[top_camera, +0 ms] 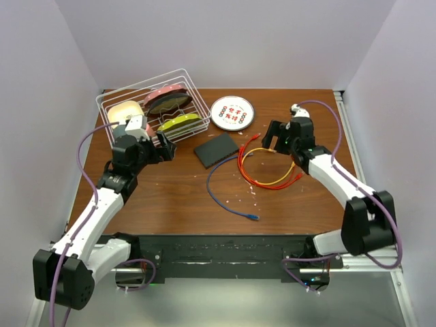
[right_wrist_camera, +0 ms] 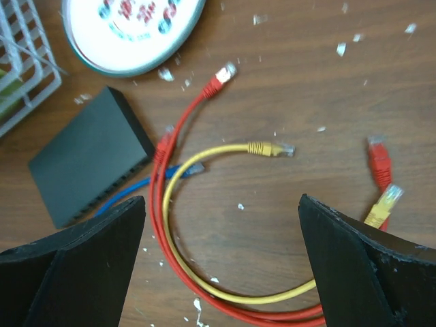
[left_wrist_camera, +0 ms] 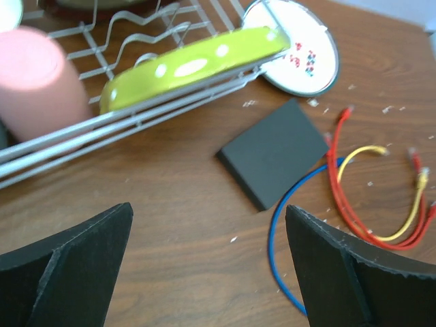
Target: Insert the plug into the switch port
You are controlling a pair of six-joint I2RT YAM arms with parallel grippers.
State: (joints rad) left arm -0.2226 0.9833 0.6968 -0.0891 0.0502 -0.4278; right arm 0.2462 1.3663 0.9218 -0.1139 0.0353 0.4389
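Gaping empty, the left pincer [top_camera: 168,146] and right pincer [top_camera: 270,142] flank the untouched switch [top_camera: 216,150].

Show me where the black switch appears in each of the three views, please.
Top external: switch near the centre, below-left of the white plate.
Left wrist: switch right of centre, below the plate.
Right wrist: switch at left, below the plate.
Shared landmark: the white plate.

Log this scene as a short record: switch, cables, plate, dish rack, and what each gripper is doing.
switch: flat black box, lying flat
cables: red cable, yellow cable, blue cable, loose beside the switch
plate: white, patterned, behind the switch
dish rack: white wire, back left, holding dishes
left gripper: open, empty
right gripper: open, empty, over the cables
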